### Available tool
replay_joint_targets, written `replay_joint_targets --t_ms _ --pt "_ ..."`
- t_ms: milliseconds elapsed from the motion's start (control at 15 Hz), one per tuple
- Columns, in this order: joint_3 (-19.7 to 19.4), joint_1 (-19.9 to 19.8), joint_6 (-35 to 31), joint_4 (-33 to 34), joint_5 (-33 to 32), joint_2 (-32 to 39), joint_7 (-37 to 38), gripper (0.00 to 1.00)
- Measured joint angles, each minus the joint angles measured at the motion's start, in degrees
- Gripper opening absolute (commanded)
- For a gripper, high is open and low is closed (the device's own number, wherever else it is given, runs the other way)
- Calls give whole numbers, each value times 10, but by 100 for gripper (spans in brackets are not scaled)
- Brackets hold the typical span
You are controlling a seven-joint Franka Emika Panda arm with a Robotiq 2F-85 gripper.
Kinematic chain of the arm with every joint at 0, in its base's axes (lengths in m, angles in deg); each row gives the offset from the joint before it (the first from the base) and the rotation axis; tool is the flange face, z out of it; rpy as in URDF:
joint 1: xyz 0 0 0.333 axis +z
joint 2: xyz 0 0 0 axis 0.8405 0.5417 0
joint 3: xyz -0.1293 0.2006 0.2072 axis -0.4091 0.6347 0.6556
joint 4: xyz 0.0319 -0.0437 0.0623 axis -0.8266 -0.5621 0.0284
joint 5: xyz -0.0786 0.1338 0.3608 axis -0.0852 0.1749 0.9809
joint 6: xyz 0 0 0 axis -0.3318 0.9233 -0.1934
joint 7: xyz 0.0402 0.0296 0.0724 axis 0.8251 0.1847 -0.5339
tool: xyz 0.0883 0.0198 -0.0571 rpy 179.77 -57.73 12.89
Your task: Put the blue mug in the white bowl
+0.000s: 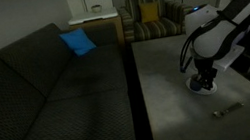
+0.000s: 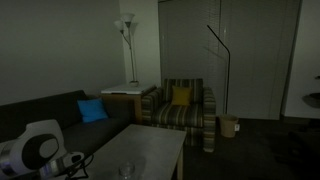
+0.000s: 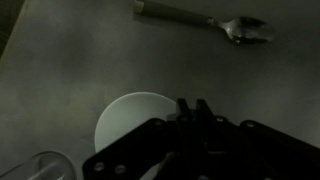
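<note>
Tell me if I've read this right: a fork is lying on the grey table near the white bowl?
Not quite. It is a spoon, not a fork: the wrist view shows its rounded, scooped end. The rest holds: it lies on the grey table near the white bowl.

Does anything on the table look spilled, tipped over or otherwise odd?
Nothing stands out: the white bowl, the clear glass and the spoon rest apart on the table, and no spill is visible.
</note>
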Motion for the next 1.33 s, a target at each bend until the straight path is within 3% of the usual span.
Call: replay_joint_targets --t_ms 467,933,1333 --pt "-20 -10 3 2 5 -3 22 3" --pt "35 -76 16 24 35 6 -59 3" --pt "49 -89 54 36 43 6 -79 3"
